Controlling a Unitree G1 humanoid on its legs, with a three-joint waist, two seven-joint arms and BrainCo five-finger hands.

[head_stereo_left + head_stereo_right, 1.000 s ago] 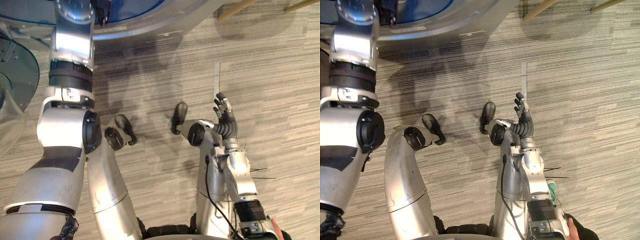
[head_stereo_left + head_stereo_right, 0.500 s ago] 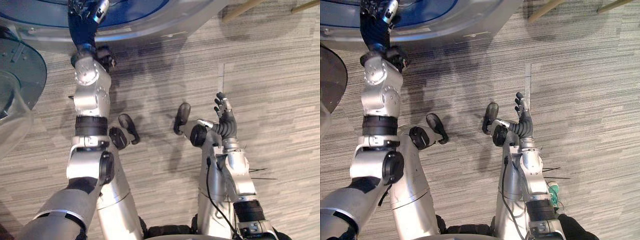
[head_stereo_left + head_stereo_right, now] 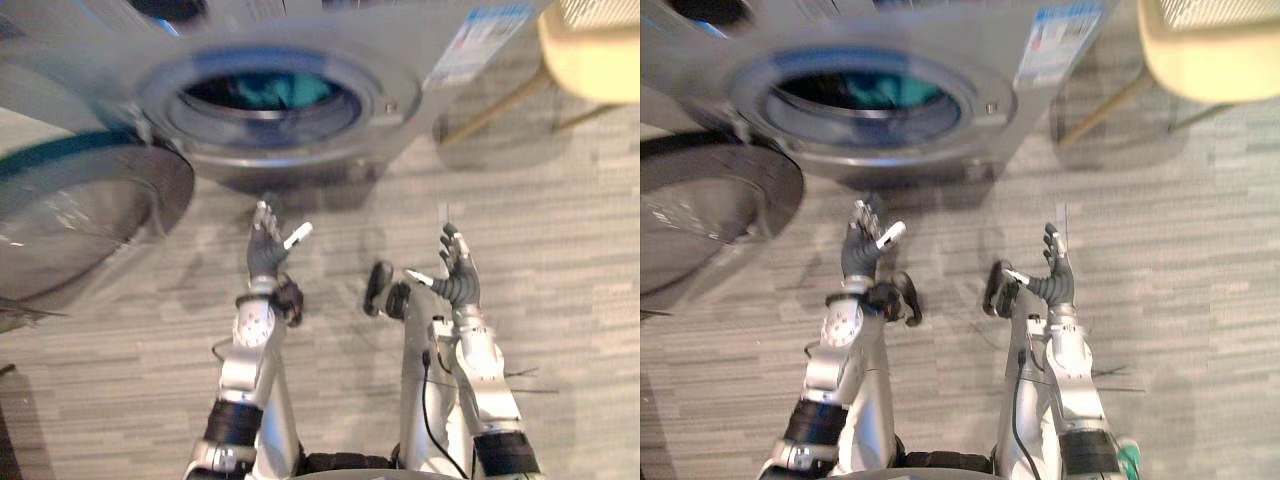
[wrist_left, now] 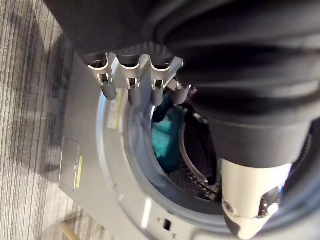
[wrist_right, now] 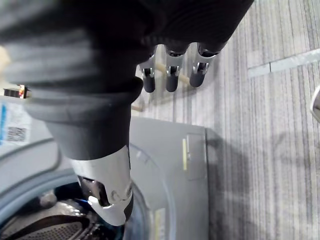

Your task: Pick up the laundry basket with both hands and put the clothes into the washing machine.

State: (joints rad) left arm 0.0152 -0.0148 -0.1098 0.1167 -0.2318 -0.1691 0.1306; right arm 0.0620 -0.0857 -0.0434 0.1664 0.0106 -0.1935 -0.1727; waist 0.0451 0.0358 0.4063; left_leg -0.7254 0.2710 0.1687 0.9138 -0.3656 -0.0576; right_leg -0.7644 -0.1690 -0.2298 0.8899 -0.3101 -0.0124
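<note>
Nearest, the left hand (image 3: pixel 265 255) and the right hand (image 3: pixel 458 280) hover side by side above the striped floor (image 3: pixel 570 320). Each has its fingers straight, its thumb held apart, and holds nothing. Beyond them stands the washing machine (image 3: pixel 405 55), its round door (image 3: pixel 90 215) swung open to the left. Teal clothes (image 3: pixel 290 92) lie inside the drum. At the far right, a cream object (image 3: pixel 590 50) sits on wooden legs.

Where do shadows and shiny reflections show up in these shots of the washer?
Left eye view: a dark shadow lies on the floor under the washing machine, another under the cream chair; pale reflections streak the open door. Left wrist view: the drum is dim around the teal clothes. Right wrist view: shadows cross the floor beside the machine.
</note>
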